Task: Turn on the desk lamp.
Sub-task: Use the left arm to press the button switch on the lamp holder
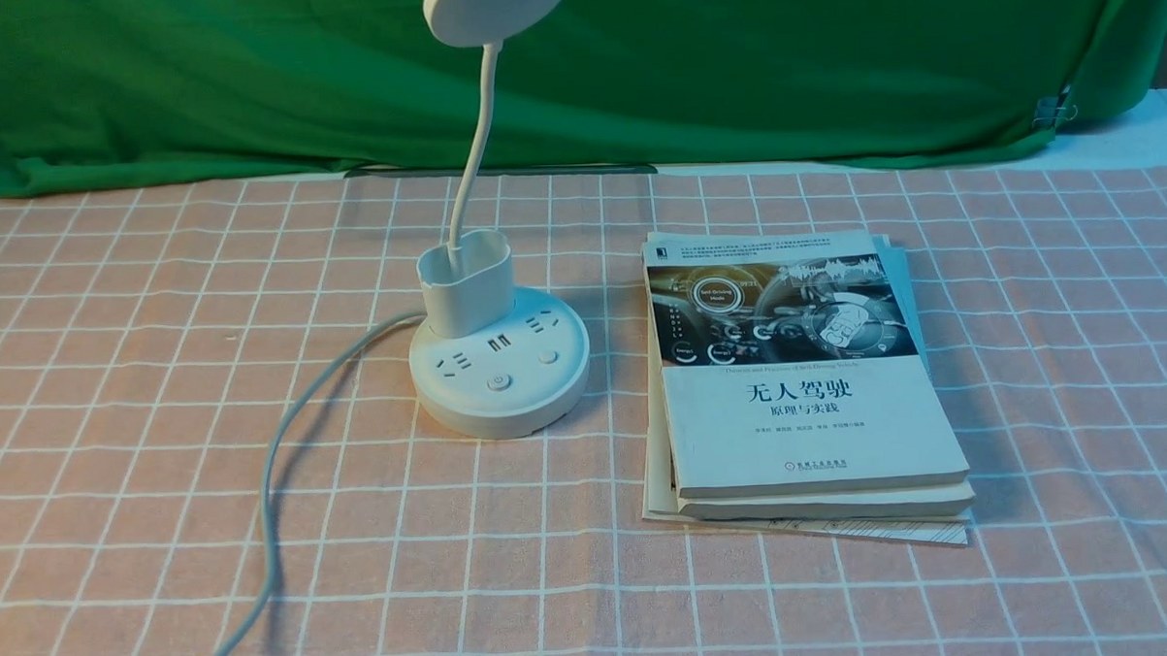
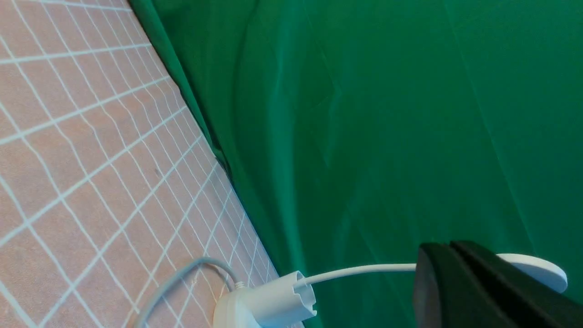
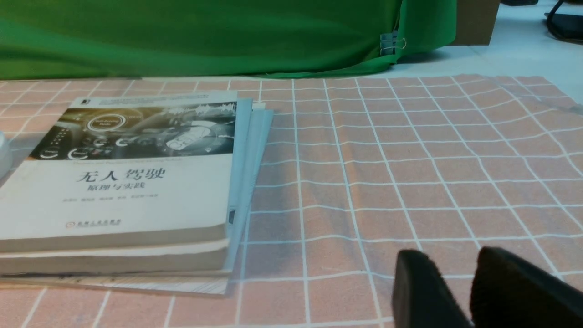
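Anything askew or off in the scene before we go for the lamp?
Nothing spilled or visibly damaged. Only oddity: the pile of paperback books is uneven, with lower ones poking out past the top cover. The white plastic desk lamp stands upright on its round base.

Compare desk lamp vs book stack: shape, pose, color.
Shape: the desk lamp has a round base, an oval cup and a thin neck up to a disc head; the book stack is flat-topped and roughly rectangular.
Pose: the lamp stands tall; the books lie flat, edges not quite aligned.
Color: the lamp is white, with a grey cord; the top book is white with a dark printed picture band.
Shared: both rest on the checked tablecloth.
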Robot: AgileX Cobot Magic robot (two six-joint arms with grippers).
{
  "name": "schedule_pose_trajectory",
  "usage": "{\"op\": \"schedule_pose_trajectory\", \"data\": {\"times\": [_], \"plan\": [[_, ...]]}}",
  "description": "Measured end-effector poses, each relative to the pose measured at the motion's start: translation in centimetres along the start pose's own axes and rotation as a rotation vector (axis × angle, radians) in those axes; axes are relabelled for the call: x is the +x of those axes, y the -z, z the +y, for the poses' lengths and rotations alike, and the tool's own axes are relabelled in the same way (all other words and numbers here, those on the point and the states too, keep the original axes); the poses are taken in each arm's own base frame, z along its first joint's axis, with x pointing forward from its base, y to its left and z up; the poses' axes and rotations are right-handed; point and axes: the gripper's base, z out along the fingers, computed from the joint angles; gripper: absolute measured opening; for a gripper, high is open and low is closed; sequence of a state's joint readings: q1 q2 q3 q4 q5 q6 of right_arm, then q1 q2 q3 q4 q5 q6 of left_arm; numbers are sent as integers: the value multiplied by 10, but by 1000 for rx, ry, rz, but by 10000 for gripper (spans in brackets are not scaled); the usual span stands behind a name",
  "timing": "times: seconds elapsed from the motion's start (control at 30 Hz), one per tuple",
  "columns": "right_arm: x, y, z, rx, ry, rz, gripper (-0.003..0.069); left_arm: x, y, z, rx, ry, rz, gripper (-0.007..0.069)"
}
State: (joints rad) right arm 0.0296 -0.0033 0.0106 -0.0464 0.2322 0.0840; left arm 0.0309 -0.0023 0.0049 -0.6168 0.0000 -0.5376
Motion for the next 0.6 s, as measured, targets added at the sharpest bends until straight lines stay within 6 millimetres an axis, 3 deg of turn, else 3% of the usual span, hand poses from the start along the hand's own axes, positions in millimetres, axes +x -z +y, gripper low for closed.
{"op": "schedule_pose_trajectory", "data": {"times": [0.2, 0.37, 0.6], "plan": [[0, 0, 0, 0, 0, 0, 241, -3, 0, -2, 21, -47, -32, 21], [0, 0, 0, 0, 0, 0, 241, 1, 0, 0, -5, 94, 6, 21], [0, 0, 0, 0, 0, 0, 241, 8, 1, 5, -65, 139, 81, 21]]}}
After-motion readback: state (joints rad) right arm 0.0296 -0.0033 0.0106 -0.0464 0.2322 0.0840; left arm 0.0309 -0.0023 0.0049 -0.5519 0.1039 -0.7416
